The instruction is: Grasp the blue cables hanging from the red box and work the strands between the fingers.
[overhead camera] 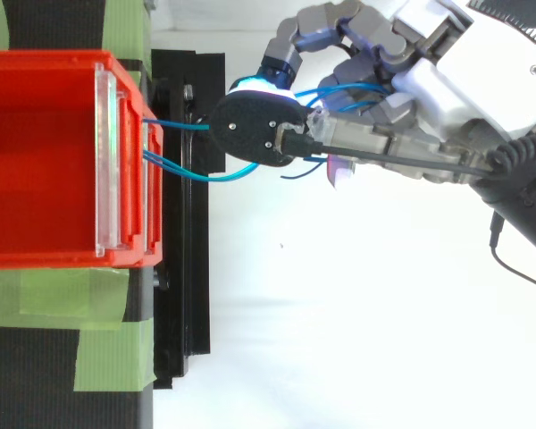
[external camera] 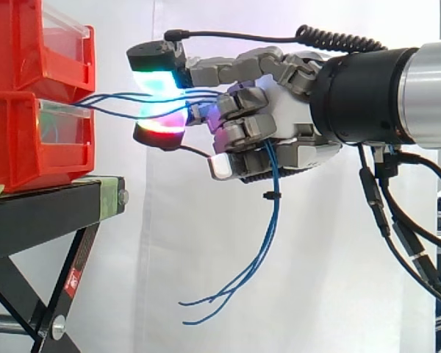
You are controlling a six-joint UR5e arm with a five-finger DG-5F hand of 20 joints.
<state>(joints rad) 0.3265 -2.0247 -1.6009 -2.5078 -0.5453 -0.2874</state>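
Hand point(external camera: 279, 121) is clamped on the blue cables point(external camera: 274, 180), glowing pads pinching them, other fingers curled round. From the pinch the strands run roughly level leftward to the red box point(external camera: 29, 140); loose ends dangle below the palm.

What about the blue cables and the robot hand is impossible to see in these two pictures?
- Side view: curled fingers of the robot hand cover how the blue cables thread between them.
- Top view: a black fingertip pad hides the same strands.
- Both views: the red box wall hides where the cables are fastened.
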